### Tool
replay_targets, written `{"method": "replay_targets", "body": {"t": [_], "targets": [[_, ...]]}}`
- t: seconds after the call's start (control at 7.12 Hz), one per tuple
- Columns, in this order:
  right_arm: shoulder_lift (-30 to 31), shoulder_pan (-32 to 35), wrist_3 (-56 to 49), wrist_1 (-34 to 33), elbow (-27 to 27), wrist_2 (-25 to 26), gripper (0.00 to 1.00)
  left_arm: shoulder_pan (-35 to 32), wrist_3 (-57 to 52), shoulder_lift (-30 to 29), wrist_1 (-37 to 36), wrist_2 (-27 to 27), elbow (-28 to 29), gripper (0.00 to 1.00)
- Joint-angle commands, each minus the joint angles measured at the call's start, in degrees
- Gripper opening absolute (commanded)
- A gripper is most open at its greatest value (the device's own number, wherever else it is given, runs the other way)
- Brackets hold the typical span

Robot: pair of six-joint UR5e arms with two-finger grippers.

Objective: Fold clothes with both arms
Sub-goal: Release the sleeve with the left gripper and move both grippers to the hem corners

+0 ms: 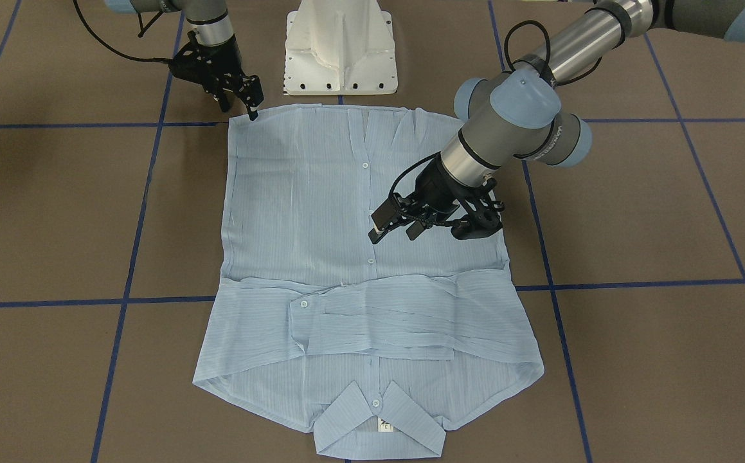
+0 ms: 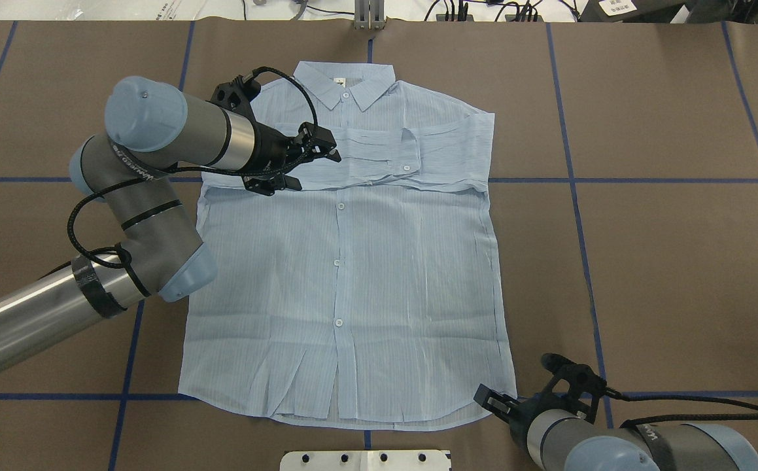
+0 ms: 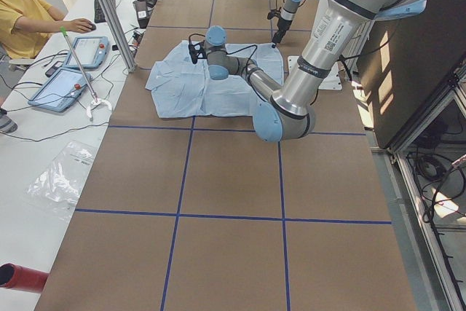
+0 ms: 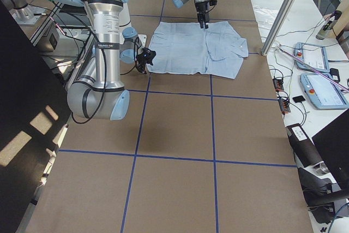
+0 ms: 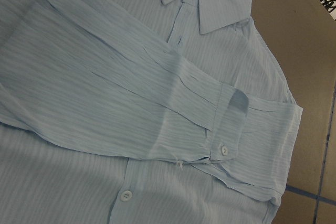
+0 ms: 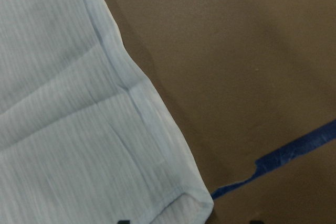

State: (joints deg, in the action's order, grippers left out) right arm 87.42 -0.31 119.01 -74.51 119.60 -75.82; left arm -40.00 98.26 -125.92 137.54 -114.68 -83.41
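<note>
The light-blue striped shirt [image 1: 308, 206] lies flat and buttoned on the brown table, collar [image 2: 346, 82] on the far side from the robot's base. Its sleeves are folded across the chest [image 5: 105, 103]. My left gripper [image 2: 313, 169] hangs open and empty just above the folded sleeves, left of the button line; it also shows in the front-facing view [image 1: 396, 230]. My right gripper [image 1: 240, 109] is open at the hem corner [image 6: 202, 203] on my right side. Its two fingertips stand either side of that corner and hold nothing.
The white pedestal base [image 1: 340, 51] stands just behind the hem. Blue tape lines [image 2: 647, 180] cross the brown table. A side table with tablets [image 3: 73, 71], a metal post [image 3: 109, 12] and a seated person in yellow [image 3: 22, 12] lie beyond the collar end.
</note>
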Motion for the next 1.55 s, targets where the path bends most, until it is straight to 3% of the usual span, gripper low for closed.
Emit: {"method": "replay_targets", "body": {"t": [0.0, 0.14, 0.28, 0.42, 0.56, 0.98, 1.41], "targets": [[0.12, 0.31, 0.00, -0.63, -0.24, 0.14, 0.74, 0.01, 0.00, 0.14, 0.01, 0.08, 0.09, 0.94], [0.21, 0.31, 0.09, -1.34, -0.33, 0.23, 0.68, 0.01, 0.00, 0.15, 0.01, 0.08, 0.09, 0.94], [0.04, 0.31, 0.09, -1.34, -0.07, 0.49, 0.42, 0.01, 0.00, 0.23, 0.01, 0.08, 0.09, 0.94], [0.38, 0.39, 0.09, -1.34, -0.06, 1.10, 0.07, 0.01, 0.00, 0.32, 0.01, 0.08, 0.09, 0.94], [0.39, 0.57, 0.09, -1.34, 0.28, 1.20, 0.00, 0.01, 0.00, 0.23, 0.01, 0.08, 0.09, 0.94], [0.47, 2.14, 0.00, -1.34, 1.95, 1.20, 0.00, 0.10, 0.87, 0.50, -0.43, 0.16, -1.48, 0.94], [0.39, 2.24, 0.08, -1.34, 2.66, 0.67, 0.00, 5.08, 1.06, 16.35, -1.21, 1.82, -14.81, 0.93]]}}
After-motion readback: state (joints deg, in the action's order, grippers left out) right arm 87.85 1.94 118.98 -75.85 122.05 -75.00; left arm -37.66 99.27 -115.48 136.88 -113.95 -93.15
